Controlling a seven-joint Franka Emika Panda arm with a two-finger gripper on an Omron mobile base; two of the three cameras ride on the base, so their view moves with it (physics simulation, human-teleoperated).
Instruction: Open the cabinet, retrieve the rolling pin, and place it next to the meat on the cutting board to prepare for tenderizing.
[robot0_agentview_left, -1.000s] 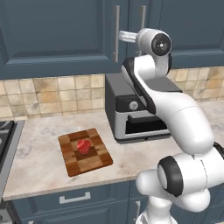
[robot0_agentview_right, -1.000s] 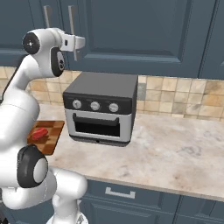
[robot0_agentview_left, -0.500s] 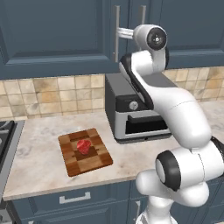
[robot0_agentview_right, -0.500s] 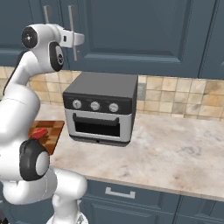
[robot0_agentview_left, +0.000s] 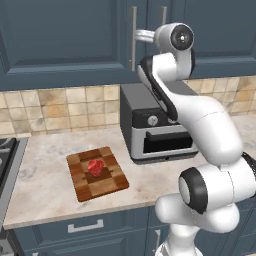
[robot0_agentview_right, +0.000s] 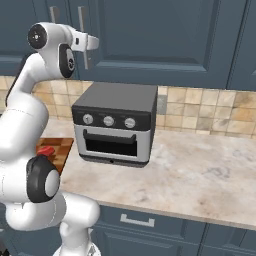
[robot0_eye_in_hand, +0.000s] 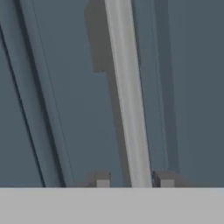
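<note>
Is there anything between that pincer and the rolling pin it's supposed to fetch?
Yes, the cabinet door is shut, and no rolling pin can be seen. The pincer has its two tips on either side of the door's silver handle. Nothing visible lies between pincer and handle, but the door itself must swing open first.

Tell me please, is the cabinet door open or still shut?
Shut. The cabinet door lies flush with its neighbours; the gripper has its fingertips either side of the silver handle.
</note>
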